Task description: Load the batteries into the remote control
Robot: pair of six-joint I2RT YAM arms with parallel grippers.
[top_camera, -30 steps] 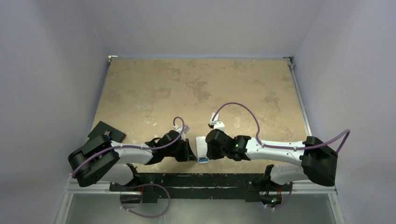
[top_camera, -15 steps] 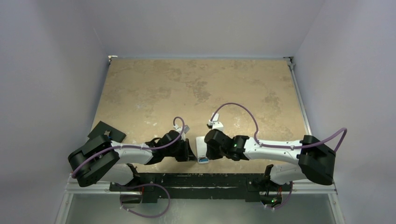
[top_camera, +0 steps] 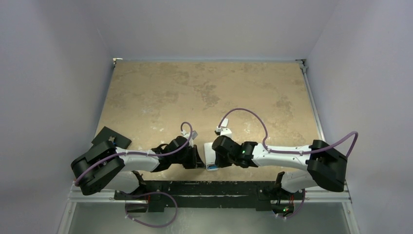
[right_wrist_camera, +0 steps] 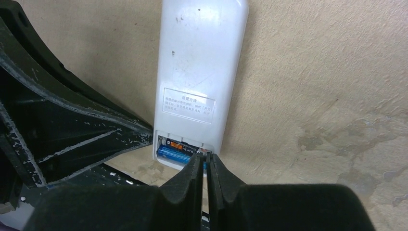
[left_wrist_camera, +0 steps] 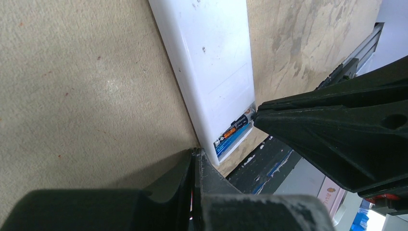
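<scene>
The white remote control (right_wrist_camera: 199,72) lies back up on the table between both arms, seen small at the near edge in the top view (top_camera: 209,155). Its open compartment at the near end holds the dark battery (right_wrist_camera: 180,144) and the blue battery (right_wrist_camera: 172,153) side by side, also visible in the left wrist view (left_wrist_camera: 234,132). My right gripper (right_wrist_camera: 205,156) is nearly shut, its tips pressed at the right end of the compartment. My left gripper (left_wrist_camera: 197,153) is shut and empty, its tips against the remote's left edge.
The black mounting rail (top_camera: 204,187) runs just below the remote at the table's near edge. The beige mottled tabletop (top_camera: 204,92) stretches away behind both arms. Purple cables loop over each wrist.
The right arm's elbow and base link have drifted slightly left; its gripper stays at the remote's end. The left arm and the remote have not moved.
</scene>
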